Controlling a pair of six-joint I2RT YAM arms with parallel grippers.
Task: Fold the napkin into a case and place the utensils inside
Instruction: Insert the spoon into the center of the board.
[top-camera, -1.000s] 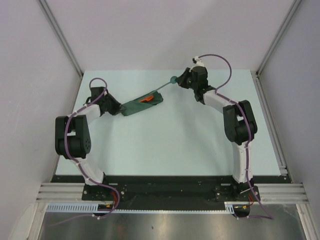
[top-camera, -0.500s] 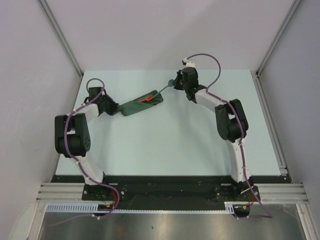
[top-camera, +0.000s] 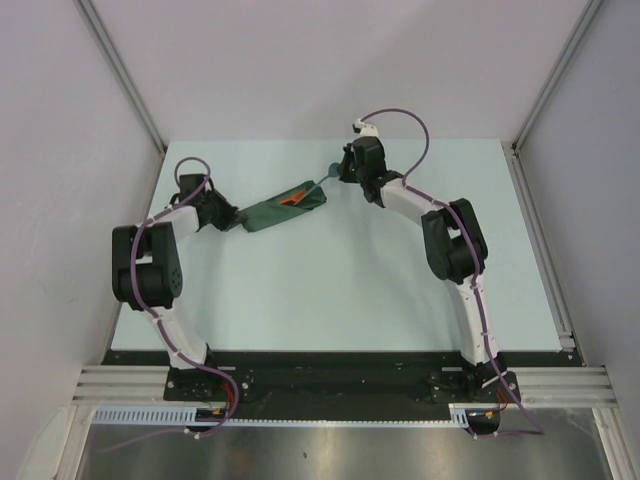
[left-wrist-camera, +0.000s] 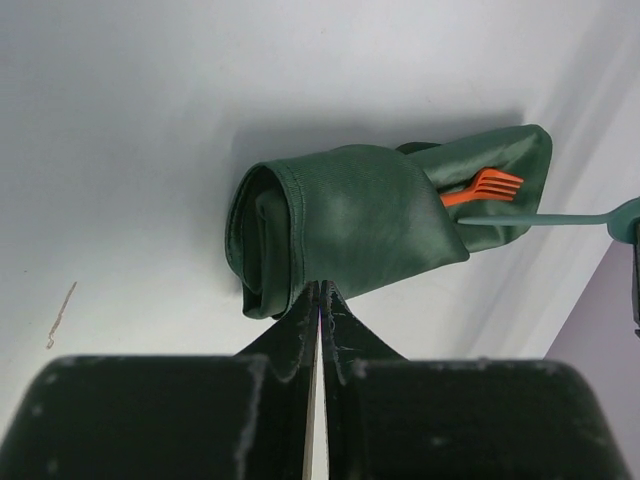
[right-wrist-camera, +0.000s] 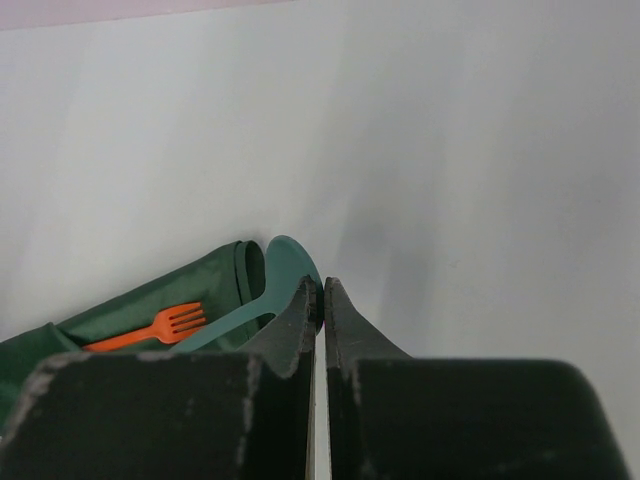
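Note:
The dark green napkin (top-camera: 283, 209), folded into a long narrow case (left-wrist-camera: 350, 215), lies slanted on the table at the back left. An orange fork (left-wrist-camera: 482, 186) pokes out of its open end. My left gripper (left-wrist-camera: 320, 288) is shut on the cloth's edge at the closed end. My right gripper (right-wrist-camera: 321, 292) is shut on the bowl of the teal spoon (right-wrist-camera: 283, 268), whose handle runs into the case's mouth beside the orange fork (right-wrist-camera: 152, 329). In the top view the right gripper (top-camera: 339, 175) stands close to that open end and the left gripper (top-camera: 238, 218) at the opposite end.
The pale table (top-camera: 340, 290) is walled by white panels left, right and behind. A raised rail (top-camera: 540, 240) runs along its right edge. A small scratch mark (left-wrist-camera: 60, 315) shows on the surface near the left gripper.
The right gripper has moved left toward the case with the teal spoon, sliding its handle further in. The left gripper has kept its hold on the cloth.

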